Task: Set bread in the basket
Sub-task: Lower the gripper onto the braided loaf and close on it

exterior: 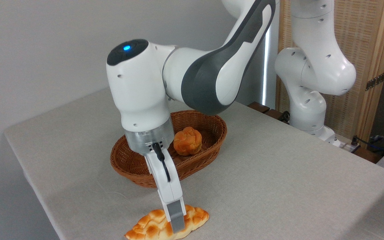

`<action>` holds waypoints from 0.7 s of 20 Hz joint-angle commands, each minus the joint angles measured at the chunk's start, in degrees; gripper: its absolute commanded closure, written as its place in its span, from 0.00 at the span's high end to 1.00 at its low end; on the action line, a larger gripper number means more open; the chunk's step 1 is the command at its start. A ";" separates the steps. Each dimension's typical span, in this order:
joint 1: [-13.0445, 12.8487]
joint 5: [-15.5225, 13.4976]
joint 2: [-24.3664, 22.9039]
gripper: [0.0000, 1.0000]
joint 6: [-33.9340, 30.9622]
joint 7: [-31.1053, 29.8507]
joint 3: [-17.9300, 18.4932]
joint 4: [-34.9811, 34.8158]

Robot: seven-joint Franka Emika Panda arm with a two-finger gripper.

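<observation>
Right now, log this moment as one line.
phase: reaching down | pincer: lowering over braided loaf, closure unclear | loaf: on table | wicker basket: holds round bun

The claw is seen lowering over the bread on the surface (its grip is hidden), near the basket.
</observation>
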 commanded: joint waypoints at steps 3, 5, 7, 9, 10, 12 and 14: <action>0.22 -0.26 1.72 1.00 2.87 1.18 0.04 -0.24; 0.22 -0.26 1.89 1.00 3.04 1.18 0.04 -0.24; 0.22 -0.26 1.89 0.99 3.13 1.10 0.04 -0.24; 0.22 -0.43 1.89 0.78 3.13 1.09 0.04 -0.24; 0.22 -0.52 1.89 0.67 3.04 1.01 0.04 -0.24; 0.22 -0.96 1.89 0.53 2.95 0.57 0.04 -0.33; 0.22 -0.96 1.89 0.46 2.95 0.57 0.04 -0.33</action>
